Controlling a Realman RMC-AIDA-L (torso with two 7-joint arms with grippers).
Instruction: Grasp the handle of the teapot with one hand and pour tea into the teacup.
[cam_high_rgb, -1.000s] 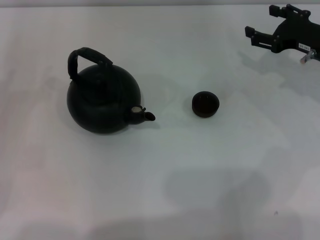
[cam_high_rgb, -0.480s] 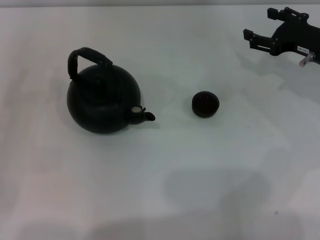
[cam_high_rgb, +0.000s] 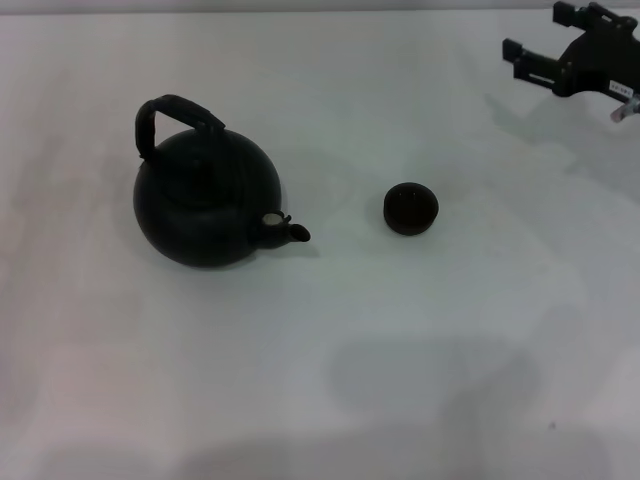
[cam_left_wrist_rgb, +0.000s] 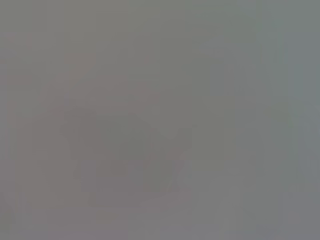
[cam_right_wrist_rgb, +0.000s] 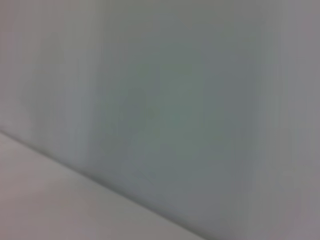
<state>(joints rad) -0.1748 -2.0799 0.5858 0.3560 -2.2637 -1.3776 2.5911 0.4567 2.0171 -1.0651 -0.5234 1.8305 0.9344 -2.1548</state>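
Note:
The black round teapot (cam_high_rgb: 205, 200) stands upright on the white table (cam_high_rgb: 330, 330), left of centre in the head view. Its arched handle (cam_high_rgb: 172, 113) rises over the back of the body, and its short spout (cam_high_rgb: 291, 233) points right toward the teacup (cam_high_rgb: 411, 208). The small dark teacup sits about a spout's length or two away from the spout tip. My right gripper (cam_high_rgb: 542, 35) hovers at the far right corner, open and holding nothing, well away from both objects. My left gripper does not show in any view. Both wrist views hold only blank pale surface.
Nothing else stands on the white table. A soft grey shadow (cam_high_rgb: 430, 385) lies on the near side, below the teacup.
My right gripper has drifted to the right and slightly farther back, partly leaving the head view. The teapot and the teacup have stayed where they were.

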